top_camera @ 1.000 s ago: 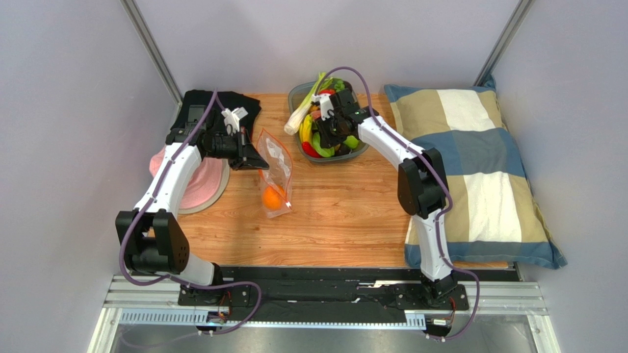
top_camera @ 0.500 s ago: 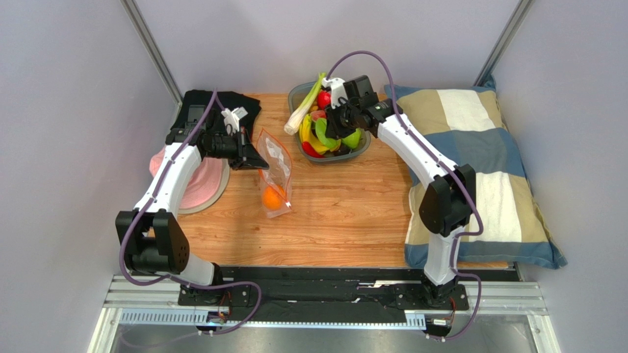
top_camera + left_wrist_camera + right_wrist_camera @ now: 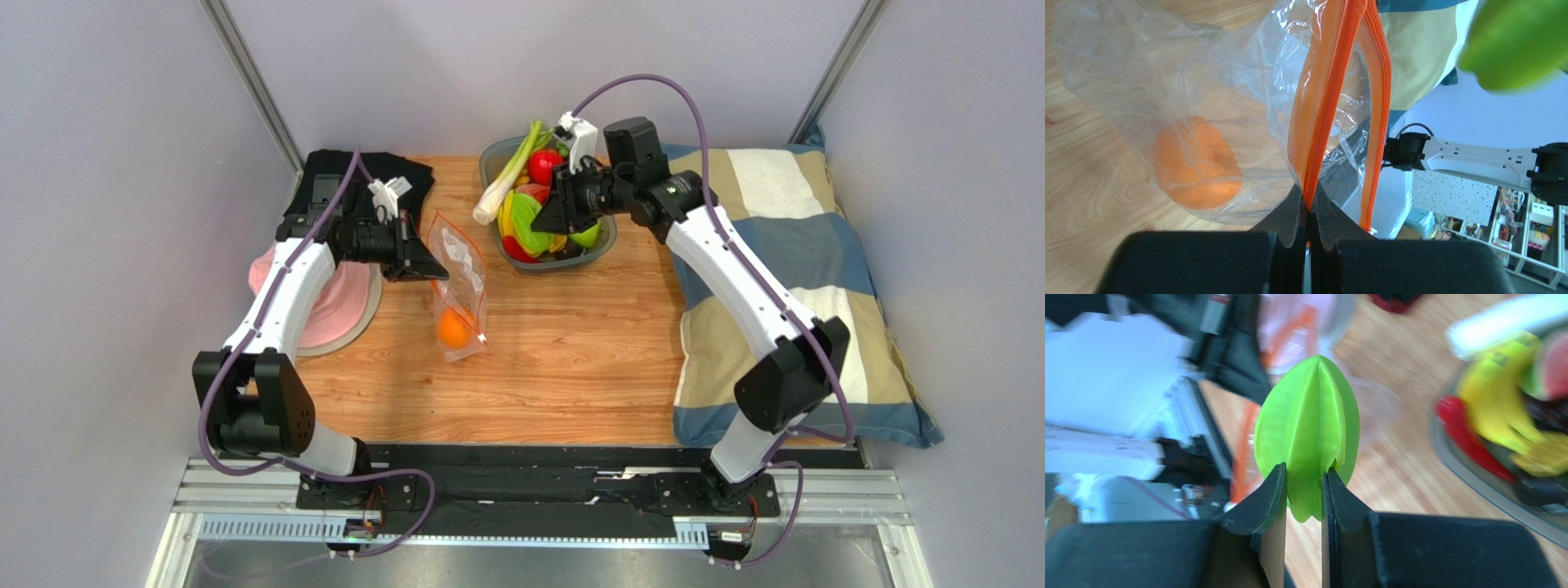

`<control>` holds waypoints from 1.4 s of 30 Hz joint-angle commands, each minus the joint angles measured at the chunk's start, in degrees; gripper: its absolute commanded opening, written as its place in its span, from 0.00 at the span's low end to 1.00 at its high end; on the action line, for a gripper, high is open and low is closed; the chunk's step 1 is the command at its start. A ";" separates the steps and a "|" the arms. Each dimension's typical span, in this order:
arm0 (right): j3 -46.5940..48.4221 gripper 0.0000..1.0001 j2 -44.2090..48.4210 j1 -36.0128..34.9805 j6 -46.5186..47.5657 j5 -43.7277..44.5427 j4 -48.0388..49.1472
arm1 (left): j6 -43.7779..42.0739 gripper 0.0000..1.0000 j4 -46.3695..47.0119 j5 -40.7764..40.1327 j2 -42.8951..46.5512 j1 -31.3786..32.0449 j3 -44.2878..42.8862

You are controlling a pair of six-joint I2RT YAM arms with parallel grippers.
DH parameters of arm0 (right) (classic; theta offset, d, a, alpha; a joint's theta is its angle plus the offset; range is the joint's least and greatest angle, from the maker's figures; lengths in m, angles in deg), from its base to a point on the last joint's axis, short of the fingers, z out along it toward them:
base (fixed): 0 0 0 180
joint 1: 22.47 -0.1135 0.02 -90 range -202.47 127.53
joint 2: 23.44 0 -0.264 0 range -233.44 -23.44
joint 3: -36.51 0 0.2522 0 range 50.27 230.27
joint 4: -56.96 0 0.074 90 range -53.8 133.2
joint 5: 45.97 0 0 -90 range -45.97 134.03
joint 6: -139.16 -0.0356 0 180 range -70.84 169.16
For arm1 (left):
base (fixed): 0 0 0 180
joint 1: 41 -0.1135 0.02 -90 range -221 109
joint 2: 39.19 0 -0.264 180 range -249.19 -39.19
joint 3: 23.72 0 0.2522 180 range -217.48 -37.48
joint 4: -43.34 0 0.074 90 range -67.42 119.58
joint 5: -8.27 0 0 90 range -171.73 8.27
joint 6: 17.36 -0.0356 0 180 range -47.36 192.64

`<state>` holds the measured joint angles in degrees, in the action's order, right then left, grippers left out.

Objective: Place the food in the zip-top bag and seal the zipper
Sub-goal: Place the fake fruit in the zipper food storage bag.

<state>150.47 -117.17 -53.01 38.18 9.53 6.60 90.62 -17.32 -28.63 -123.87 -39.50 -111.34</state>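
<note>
Wooden bench (image 3: 577,355), grey tray (image 3: 558,267) at the back. The zip-top bag (image 3: 460,276) stands mid-bench, with the left end effector (image 3: 1309,205) pinched tight on its zipper (image 3: 1321,92). Right end effector (image 3: 1303,478) grips the starfruit (image 3: 1309,429) above the tray, and the orange (image 3: 454,328) sits inside the bag.

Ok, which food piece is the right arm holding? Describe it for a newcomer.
Find the grey tray at the far edge of the table. Over it the right gripper is shut on the starfruit: bright green with lengthwise ridges, unlike the smooth yellow banana below.
</note>
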 commanded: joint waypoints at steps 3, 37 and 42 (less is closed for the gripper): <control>-1.94 0.05 -0.82 -7.06 -12.04 -7.07 12.95 | 2.85 0.00 3.47 2.27 0.05 -0.18 0.13; 5.88 0.87 -6.81 -4.10 -1.67 3.12 0.74 | 4.96 0.00 3.74 3.94 1.02 -0.09 -0.22; 4.57 0.88 -8.65 5.47 5.69 7.86 -1.81 | 5.14 0.00 3.65 3.50 0.22 0.00 -0.93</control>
<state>154.21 -126.66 -54.41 37.89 13.83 7.14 95.10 -14.72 -25.70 -123.65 -39.63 -109.42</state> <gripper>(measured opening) 0.872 0.010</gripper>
